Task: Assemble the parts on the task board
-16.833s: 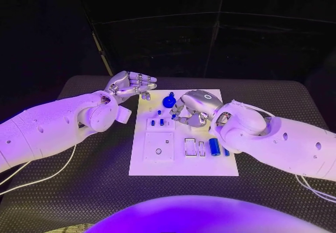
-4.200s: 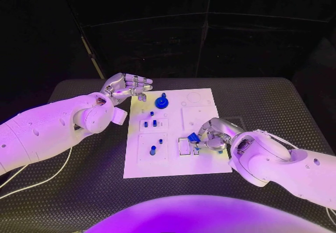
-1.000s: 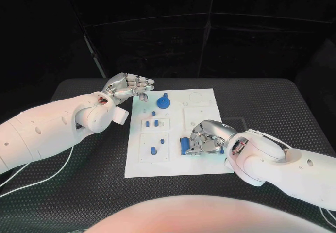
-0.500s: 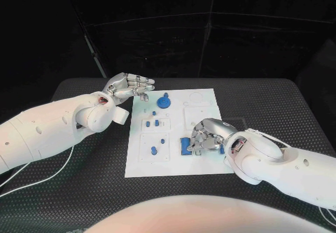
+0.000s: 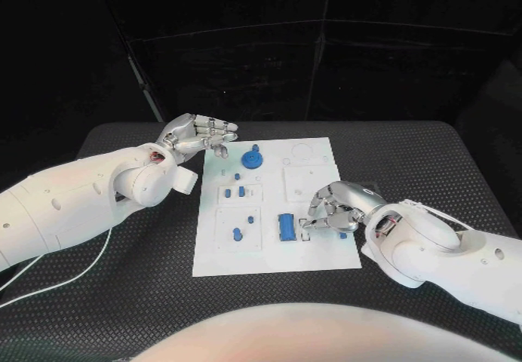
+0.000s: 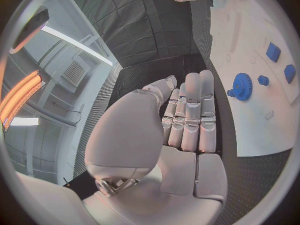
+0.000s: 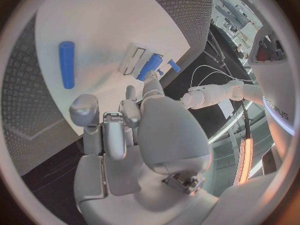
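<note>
The board (image 5: 272, 256) lies flat in the middle of the tabletop (image 5: 435, 158). The left hand (image 5: 199, 134) hovers just off the board's far left corner, fingers extended and only slightly bent, with nothing in them; the left wrist view shows the fingers (image 6: 190, 112) straight side by side, empty. A blue gear (image 5: 253, 157) stands on the board near that hand, and small blue pegs (image 5: 234, 192) sit in the block below it; another blue piece (image 5: 238, 234) lies in the lower left block, too small to make out its shape.

The right hand (image 5: 337, 205) rests over the board's right side, fingers bent down toward the surface. A blue bar (image 5: 286, 226) lies just beside its fingertips, apart from them. The right wrist view shows nothing between its fingers. In the right wrist view a blue cylinder (image 7: 66, 64) lies free on the board beyond the fingers.
</note>
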Robot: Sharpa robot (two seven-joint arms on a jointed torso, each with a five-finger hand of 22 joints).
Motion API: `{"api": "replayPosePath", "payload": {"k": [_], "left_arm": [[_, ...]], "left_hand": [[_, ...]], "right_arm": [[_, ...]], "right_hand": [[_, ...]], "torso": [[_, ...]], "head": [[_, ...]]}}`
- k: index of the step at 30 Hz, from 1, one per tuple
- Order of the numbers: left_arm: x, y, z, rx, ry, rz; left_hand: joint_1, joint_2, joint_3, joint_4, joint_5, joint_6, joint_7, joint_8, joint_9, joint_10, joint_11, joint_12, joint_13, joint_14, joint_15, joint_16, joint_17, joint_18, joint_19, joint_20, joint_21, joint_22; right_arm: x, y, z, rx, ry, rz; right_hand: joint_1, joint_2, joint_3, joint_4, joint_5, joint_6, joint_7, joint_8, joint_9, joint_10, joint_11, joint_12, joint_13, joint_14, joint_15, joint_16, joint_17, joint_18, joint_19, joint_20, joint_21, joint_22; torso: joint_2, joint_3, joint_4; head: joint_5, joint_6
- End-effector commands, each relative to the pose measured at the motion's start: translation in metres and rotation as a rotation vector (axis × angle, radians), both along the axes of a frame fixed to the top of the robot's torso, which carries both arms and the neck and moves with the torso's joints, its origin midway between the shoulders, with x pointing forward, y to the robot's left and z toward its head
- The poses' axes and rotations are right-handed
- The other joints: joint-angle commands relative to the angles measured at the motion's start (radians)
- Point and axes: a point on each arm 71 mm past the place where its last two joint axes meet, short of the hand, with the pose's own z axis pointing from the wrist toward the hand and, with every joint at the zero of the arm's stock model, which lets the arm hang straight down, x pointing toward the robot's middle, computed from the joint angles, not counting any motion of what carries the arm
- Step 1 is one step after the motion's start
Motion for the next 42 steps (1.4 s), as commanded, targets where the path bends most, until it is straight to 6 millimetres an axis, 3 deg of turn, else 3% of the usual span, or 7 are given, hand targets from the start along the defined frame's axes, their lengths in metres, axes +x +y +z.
{"api": "replayPosePath", "payload": {"k": [1,4,6,9,14,16,42], "left_arm": [[0.000,0.000,0.001,-0.008,-0.003,-0.005],[0.000,0.001,0.001,-0.007,-0.002,-0.004],[0.000,0.001,0.001,-0.007,-0.003,-0.004],[-0.001,0.001,0.002,-0.008,-0.003,-0.005],[-0.002,0.000,0.001,-0.009,-0.003,-0.007],[-0.002,0.000,0.001,-0.010,-0.003,-0.008],[-0.002,0.001,0.001,-0.008,-0.002,-0.005]], "left_hand": [[-0.001,0.009,0.000,-0.004,-0.003,-0.009,0.000,0.001,0.000,-0.007,0.001,0.005,0.001,-0.005,-0.002,-0.003,-0.001,0.013,-0.004,0.001,-0.003,-0.001],[-0.001,0.009,0.000,-0.004,-0.003,-0.009,0.000,0.001,0.000,-0.007,0.001,0.005,0.001,-0.005,-0.002,-0.003,-0.001,0.013,-0.004,0.001,-0.003,-0.001],[-0.001,0.009,0.000,-0.004,-0.003,-0.009,0.000,0.001,0.000,-0.007,0.001,0.005,0.001,-0.005,-0.002,-0.003,-0.001,0.013,-0.004,0.001,-0.003,-0.001],[-0.001,0.009,0.000,-0.004,-0.003,-0.009,0.000,0.001,0.000,-0.007,0.001,0.005,0.001,-0.005,-0.002,-0.003,-0.001,0.013,-0.004,0.001,-0.003,-0.001],[-0.001,0.009,0.000,-0.004,-0.003,-0.009,0.000,0.001,0.000,-0.007,0.001,0.005,0.001,-0.005,-0.002,-0.003,-0.001,0.013,-0.004,0.001,-0.003,-0.001],[-0.001,0.009,0.000,-0.004,-0.003,-0.009,0.000,0.001,0.000,-0.007,0.001,0.005,0.001,-0.005,-0.002,-0.003,-0.001,0.013,-0.004,0.001,-0.003,-0.001],[-0.003,0.010,0.002,-0.008,-0.003,-0.011,0.001,0.002,0.000,-0.012,0.002,0.010,0.001,-0.006,-0.001,-0.004,-0.004,0.013,-0.004,0.001,-0.005,-0.002]], "right_arm": [[-0.003,-0.015,0.005,0.045,0.002,-0.041],[-0.005,-0.034,0.006,0.019,0.012,-0.082],[-0.006,-0.045,0.007,-0.009,0.014,-0.106],[-0.006,-0.057,0.007,-0.051,0.012,-0.131],[-0.007,-0.071,0.007,-0.128,-0.005,-0.153],[-0.006,-0.073,0.006,-0.150,-0.007,-0.155],[-0.013,-0.054,-0.019,-0.242,0.059,-0.087]], "right_hand": [[-0.045,0.001,-0.021,0.030,0.038,-0.017,0.011,-0.030,-0.015,-0.020,0.010,-0.020,-0.080,0.078,0.014,-0.005,0.134,-0.004,-0.007,0.009,-0.009,-0.006],[-0.098,0.007,-0.041,0.093,0.100,-0.017,0.017,-0.062,-0.031,-0.030,0.016,-0.046,-0.104,0.074,0.019,-0.013,0.119,0.001,-0.016,0.017,-0.021,-0.022],[-0.112,0.005,-0.045,0.112,0.104,-0.012,0.018,-0.072,-0.035,-0.029,0.017,-0.050,-0.107,0.073,0.020,-0.016,0.114,0.002,-0.018,0.019,-0.024,-0.027],[-0.111,0.000,-0.046,0.113,0.099,-0.006,0.017,-0.077,-0.038,-0.023,0.016,-0.042,-0.101,0.073,0.020,-0.017,0.113,0.002,-0.017,0.019,-0.024,-0.025],[-0.075,-0.005,-0.036,0.107,0.095,0.036,0.008,-0.078,-0.038,-0.005,0.008,-0.019,-0.080,0.075,0.015,-0.014,0.121,0.000,-0.009,0.016,-0.019,-0.014],[-0.061,-0.004,-0.033,0.103,0.099,0.050,0.004,-0.076,-0.037,-0.001,0.005,-0.015,-0.076,0.075,0.012,-0.014,0.122,-0.001,-0.008,0.014,-0.018,-0.011],[-0.045,-0.009,-0.036,0.105,0.100,0.083,-0.006,-0.070,-0.029,0.002,-0.003,-0.016,-0.076,0.075,0.005,-0.014,0.123,-0.001,-0.007,0.007,-0.020,-0.013]], "torso": [[-0.001,0.0000,-0.0030],[0.000,-0.0010,-0.0034],[0.000,-0.0013,-0.0046],[0.001,-0.0006,-0.0048],[-0.002,-0.0004,-0.0130],[-0.001,-0.0006,-0.0099],[0.000,-0.0011,-0.0059]], "head": [[-0.010,0.000],[-0.022,0.000],[-0.028,0.000],[-0.040,0.002],[-0.048,0.004],[-0.054,0.005],[-0.058,0.001]]}}
